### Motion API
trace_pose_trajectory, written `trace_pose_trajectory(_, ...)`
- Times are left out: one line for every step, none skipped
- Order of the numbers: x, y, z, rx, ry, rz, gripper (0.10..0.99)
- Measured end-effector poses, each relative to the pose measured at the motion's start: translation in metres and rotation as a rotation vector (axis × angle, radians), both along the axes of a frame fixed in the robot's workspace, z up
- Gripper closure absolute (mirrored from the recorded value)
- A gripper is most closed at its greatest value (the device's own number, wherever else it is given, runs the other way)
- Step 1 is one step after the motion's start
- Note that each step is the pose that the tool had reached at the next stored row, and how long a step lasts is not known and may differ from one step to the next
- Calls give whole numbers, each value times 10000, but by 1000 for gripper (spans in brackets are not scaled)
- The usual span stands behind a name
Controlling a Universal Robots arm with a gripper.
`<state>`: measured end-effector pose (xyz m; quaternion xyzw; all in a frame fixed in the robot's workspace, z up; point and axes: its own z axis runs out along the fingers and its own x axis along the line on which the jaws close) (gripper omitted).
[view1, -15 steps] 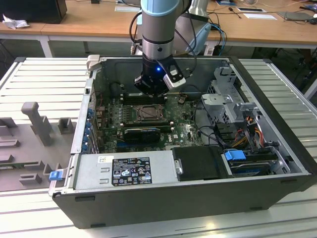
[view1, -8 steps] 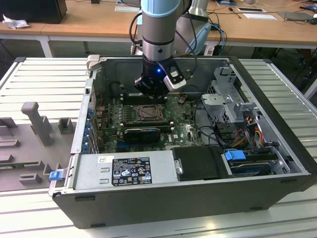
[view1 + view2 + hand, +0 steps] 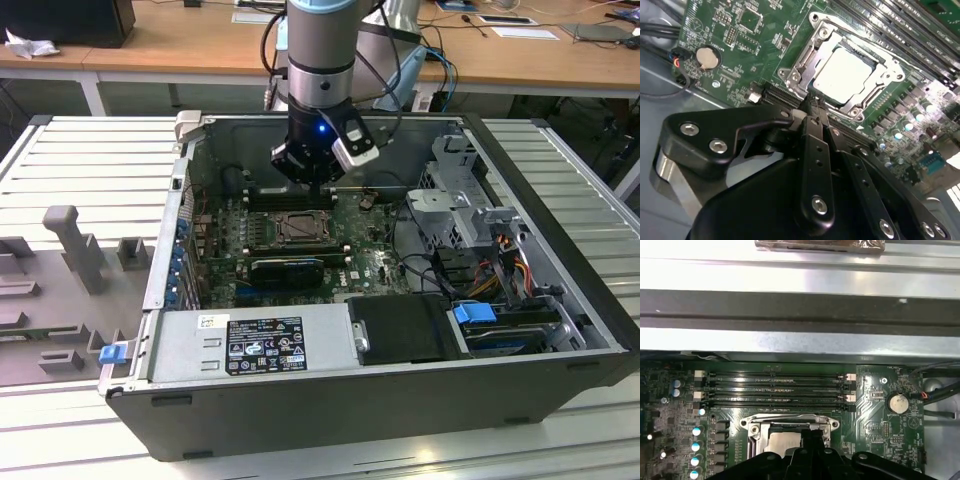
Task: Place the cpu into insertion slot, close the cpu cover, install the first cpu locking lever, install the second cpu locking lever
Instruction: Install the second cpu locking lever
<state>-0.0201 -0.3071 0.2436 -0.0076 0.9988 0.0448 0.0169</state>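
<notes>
One gripper [image 3: 812, 107] hangs inside the open computer case [image 3: 560, 330], just above the far edge of the socket. Its two fingers [image 3: 815, 150] are pressed together with nothing between them, and the tips are at the cover's edge. One cpu [image 3: 842, 70] lies flat in the socket, and one cpu cover [image 3: 805, 60] is folded down around it. Beyond the socket run four memory slots [image 3: 775, 387]. One coin cell [image 3: 898, 402] sits beside the socket on the motherboard [image 3: 730, 40].
</notes>
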Motion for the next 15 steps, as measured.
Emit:
trace_pose_trajectory(1, -7, 1, 1, -1, 1, 980)
trace_pose_trajectory(0, -21, 2, 0, -1, -1, 980)
trace_pose_trajectory(0, -39, 1, -1, 0, -1, 980)
trace_pose_trajectory(0, -62, 0, -1, 0, -2, 980)
trace_pose_trajectory(0, -78, -2, -1, 0, -2, 980)
trace_pose_trajectory(-1, -98, -4, -1, -1, -2, 980)
trace_pose_trajectory(-1, -128, -8, -1, 0, -2, 980)
trace_pose_trajectory(-1, -155, -13, -2, 1, -2, 980)
trace_pose_trajectory(-1, -183, -17, -2, 0, -3, 980)
trace_pose_trajectory(-1, -209, -20, -1, 0, -3, 980)
trace_pose_trajectory(-1, -243, -22, -1, -1, -4, 980)
trace_pose_trajectory(-1, -276, -22, -2, -1, -4, 980)
trace_pose_trajectory(-1, -307, -22, -2, 0, -3, 980)
trace_pose_trajectory(-1, -336, -22, -2, 3, -2, 980)
trace_pose_trajectory(-1, -364, -22, -2, 10, -2, 980)
